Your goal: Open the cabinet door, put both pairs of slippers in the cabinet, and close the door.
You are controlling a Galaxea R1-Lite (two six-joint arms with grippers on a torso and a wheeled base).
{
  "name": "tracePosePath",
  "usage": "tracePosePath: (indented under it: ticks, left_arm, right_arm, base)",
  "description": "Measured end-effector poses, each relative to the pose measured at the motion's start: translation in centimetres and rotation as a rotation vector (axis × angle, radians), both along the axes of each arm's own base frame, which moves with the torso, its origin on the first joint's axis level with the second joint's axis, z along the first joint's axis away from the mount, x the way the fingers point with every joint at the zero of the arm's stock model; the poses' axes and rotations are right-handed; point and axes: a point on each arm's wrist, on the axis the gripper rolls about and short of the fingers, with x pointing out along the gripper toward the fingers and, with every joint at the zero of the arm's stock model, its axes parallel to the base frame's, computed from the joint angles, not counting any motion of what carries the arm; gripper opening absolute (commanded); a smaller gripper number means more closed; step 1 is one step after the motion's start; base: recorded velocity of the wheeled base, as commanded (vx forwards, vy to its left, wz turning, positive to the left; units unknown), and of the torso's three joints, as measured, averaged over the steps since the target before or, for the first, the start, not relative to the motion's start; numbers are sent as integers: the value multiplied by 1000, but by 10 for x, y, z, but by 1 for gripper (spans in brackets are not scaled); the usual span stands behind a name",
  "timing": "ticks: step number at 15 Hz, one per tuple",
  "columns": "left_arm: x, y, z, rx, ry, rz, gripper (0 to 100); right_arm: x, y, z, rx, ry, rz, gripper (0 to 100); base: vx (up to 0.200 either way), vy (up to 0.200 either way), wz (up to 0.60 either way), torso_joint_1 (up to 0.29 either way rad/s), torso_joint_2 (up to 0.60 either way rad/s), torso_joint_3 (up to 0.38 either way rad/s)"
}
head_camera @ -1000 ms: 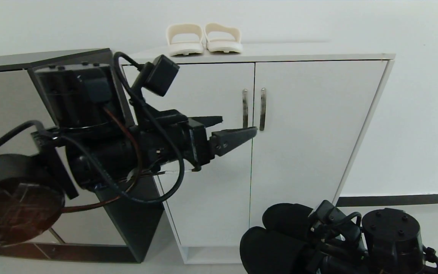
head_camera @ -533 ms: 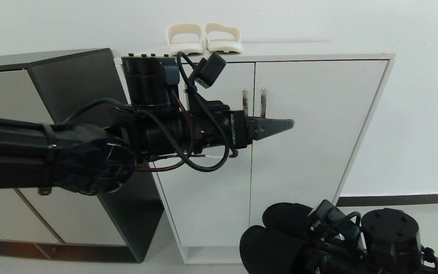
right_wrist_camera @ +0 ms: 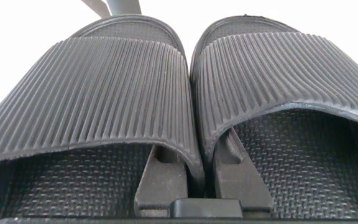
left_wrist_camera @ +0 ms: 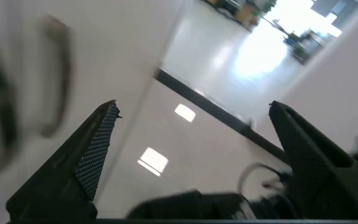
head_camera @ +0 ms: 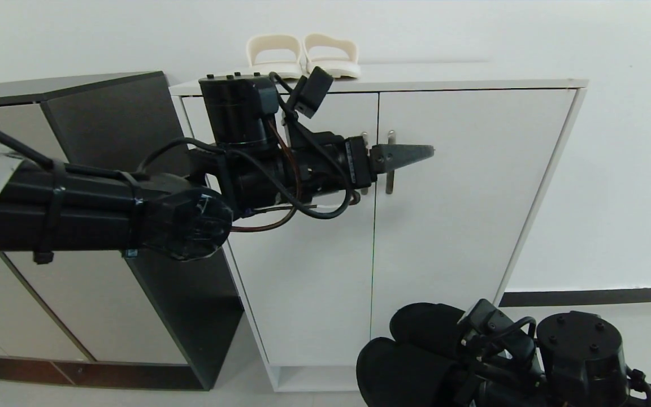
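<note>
Cabinet doors (head_camera: 461, 198) sit closed, cream slippers (head_camera: 303, 56) on top; left gripper (head_camera: 416, 152) hangs open at the handles (head_camera: 389, 182), and right gripper (right_wrist_camera: 196, 165) clamps the black slippers (right_wrist_camera: 123, 81) together.

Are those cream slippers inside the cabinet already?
No, the cream slippers sit on top of the closed cabinet.

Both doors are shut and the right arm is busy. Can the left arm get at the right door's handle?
Probably yes: the left end effector is open, level with the right door handle, and nothing stands between them, though depth is hard to judge.
</note>
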Motion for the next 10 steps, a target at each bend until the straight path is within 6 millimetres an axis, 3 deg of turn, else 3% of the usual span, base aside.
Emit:
tracePosePath:
  ticks: [4,10]
  left_arm:
    - [8,-18,-6,-4,-50,84,100]
    - [21,-12,-14,7,-39,122,100]
  right_arm:
    - [0,0,0,-1,0,-2,0]
    - [0,0,0,1,-3,1,0]
  base:
    - [0,0,0,0,0,0]
    - [0,0,0,0,0,0]
